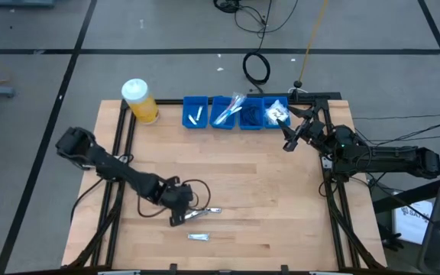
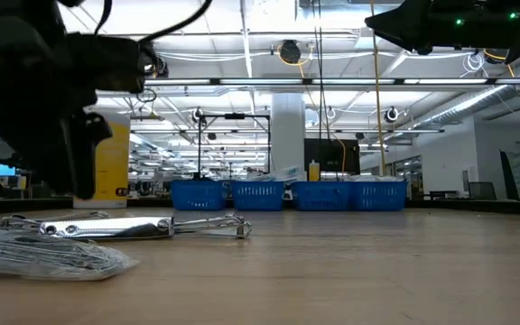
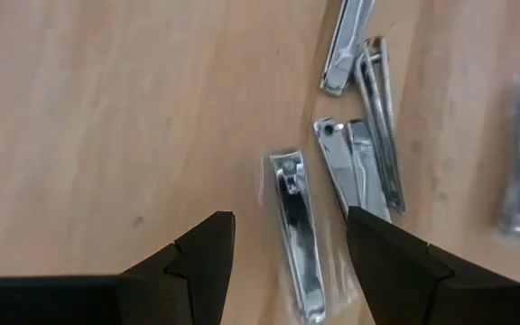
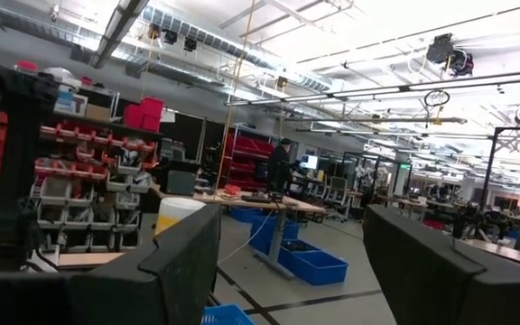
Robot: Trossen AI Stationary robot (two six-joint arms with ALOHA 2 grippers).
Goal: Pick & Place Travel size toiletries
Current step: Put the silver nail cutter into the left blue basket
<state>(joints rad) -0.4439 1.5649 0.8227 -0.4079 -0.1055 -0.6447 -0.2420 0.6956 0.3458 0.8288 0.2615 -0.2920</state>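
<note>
Left gripper (image 3: 287,248) hangs low over the table front, jaws apart and empty, straddling one silver nail clipper (image 3: 296,230) so closing would pinch its sides, more clippers (image 3: 364,167) beside it; right gripper (image 1: 290,137) open, empty, raised by blue bins (image 1: 195,122)

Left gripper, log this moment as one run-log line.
left gripper: open, straddling a nail clipper | right gripper: open, near blue bins | clipper not yet grasped
</note>
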